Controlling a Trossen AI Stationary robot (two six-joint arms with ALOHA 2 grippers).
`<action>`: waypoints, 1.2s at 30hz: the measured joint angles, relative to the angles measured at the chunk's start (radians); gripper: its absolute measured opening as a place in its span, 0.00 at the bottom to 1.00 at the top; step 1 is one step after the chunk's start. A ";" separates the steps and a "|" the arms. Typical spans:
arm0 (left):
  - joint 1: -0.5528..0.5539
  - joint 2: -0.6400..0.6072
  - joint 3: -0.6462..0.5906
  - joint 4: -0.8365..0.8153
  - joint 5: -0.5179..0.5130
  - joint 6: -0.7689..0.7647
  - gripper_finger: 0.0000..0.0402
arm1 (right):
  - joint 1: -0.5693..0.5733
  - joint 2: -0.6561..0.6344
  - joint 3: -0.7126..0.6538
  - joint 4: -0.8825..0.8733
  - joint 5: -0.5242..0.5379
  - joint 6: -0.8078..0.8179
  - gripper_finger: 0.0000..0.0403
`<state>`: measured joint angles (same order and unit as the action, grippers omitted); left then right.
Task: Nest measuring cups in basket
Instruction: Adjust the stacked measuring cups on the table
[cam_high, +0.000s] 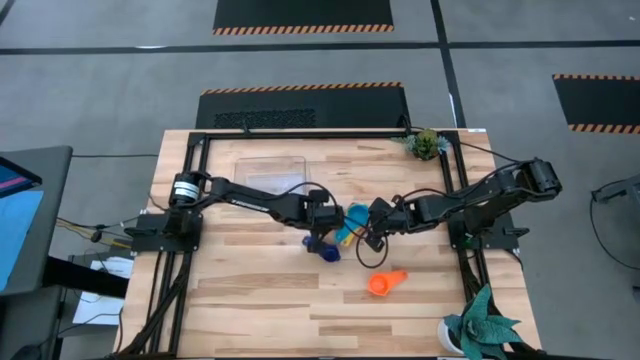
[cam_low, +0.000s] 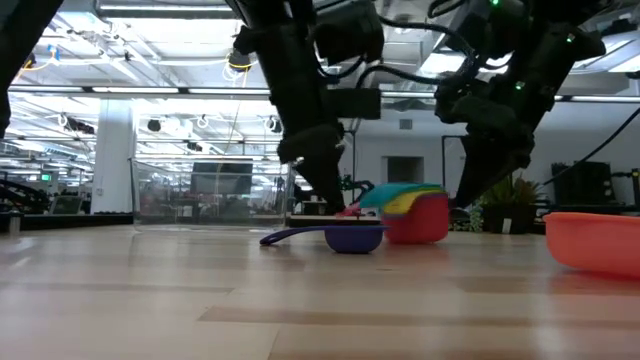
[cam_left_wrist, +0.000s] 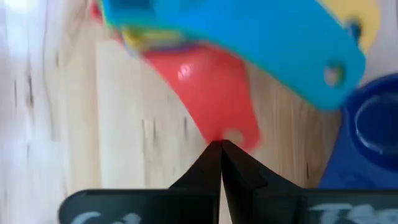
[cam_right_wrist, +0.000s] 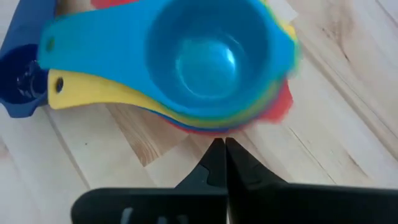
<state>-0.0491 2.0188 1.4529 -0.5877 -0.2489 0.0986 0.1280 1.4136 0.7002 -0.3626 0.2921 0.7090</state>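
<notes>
A stack of nested measuring cups (cam_high: 350, 225) stands on the table's middle. It has a red cup (cam_low: 420, 222) at the bottom, a yellow one above it and a light blue one (cam_right_wrist: 211, 56) on top. A dark blue cup (cam_high: 326, 249) lies just nearer, and an orange cup (cam_high: 385, 283) lies nearer still, to the right. The clear basket (cam_high: 270, 172) stands at the far left of the middle. My left gripper (cam_left_wrist: 221, 146) is shut at the stack's left side, by the red handle. My right gripper (cam_right_wrist: 222, 144) is shut at the stack's right side. My left gripper's shut fingertips stand against the free end of the red cup's handle (cam_left_wrist: 235, 132), by its hole. They slant down from the table's left. The red cup rests on the table under the stack. My right gripper's shut tips point down at the stack's rim (cam_right_wrist: 217, 127) from the right; I cannot tell whether they touch it.
A small potted plant (cam_high: 427, 144) stands at the far right corner and another plant (cam_high: 485, 325) at the near right corner. Bare wooden table lies in front of the cups.
</notes>
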 joint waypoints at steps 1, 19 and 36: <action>0.002 -0.009 -0.001 -0.005 0.000 0.001 0.00 | -0.001 0.000 0.000 -0.002 0.002 0.000 0.01; 0.081 -0.022 0.018 0.024 -0.080 0.136 0.00 | 0.052 0.000 0.000 0.027 -0.007 0.061 0.01; 0.093 0.022 0.016 0.078 0.003 0.236 0.00 | 0.146 0.000 0.000 0.111 0.051 0.125 0.01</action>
<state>0.0441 2.0412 1.4688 -0.5094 -0.2459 0.3345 0.2738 1.4136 0.7002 -0.2515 0.3430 0.8341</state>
